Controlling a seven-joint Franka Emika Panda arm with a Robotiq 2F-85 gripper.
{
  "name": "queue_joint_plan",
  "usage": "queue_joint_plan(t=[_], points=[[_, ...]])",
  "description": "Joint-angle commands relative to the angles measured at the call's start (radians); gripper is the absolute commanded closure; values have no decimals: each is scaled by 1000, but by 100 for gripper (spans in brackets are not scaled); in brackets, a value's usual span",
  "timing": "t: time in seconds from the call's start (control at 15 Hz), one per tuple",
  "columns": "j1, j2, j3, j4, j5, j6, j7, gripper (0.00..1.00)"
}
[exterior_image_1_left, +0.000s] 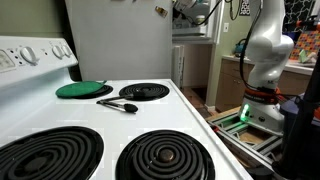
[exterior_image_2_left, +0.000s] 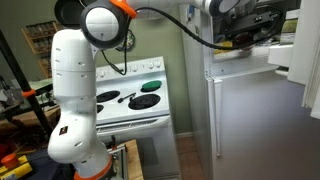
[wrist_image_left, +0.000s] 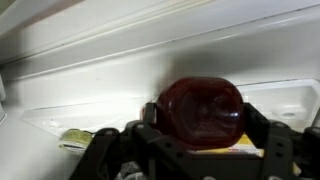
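Note:
In the wrist view a dark red glossy bottle (wrist_image_left: 200, 105) fills the space between my gripper's (wrist_image_left: 201, 122) two black fingers, which press on both of its sides. It sits against a white shelf wall (wrist_image_left: 120, 70) inside the fridge. In both exterior views the arm reaches up high into the open top compartment of the white fridge (exterior_image_2_left: 250, 120), with the gripper (exterior_image_2_left: 245, 30) at its opening; it also shows at the top edge (exterior_image_1_left: 190, 10). The bottle is hidden only in the first exterior view.
A white stove (exterior_image_1_left: 200, 125) with black coil burners carries a green lid (exterior_image_1_left: 83, 89) and black tongs (exterior_image_1_left: 118, 104). The arm's white base (exterior_image_2_left: 75, 120) stands beside the stove (exterior_image_2_left: 135, 95). A yellow item (wrist_image_left: 75, 138) lies on the shelf beside the bottle.

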Motion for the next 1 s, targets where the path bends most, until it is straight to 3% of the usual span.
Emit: queue_joint_plan(t=[0.0,0.27,0.33,0.47,0.93], points=[[3,-7,-2,-8,-5,4,8,16],[5,-20,-4,-24,-9,7,12,16],[5,-20,-4,-25,-9,7,12,41],[8,-19,-8,-26,-1,60,46,41],[-7,-78,-22,-31,-15,67,74,41]])
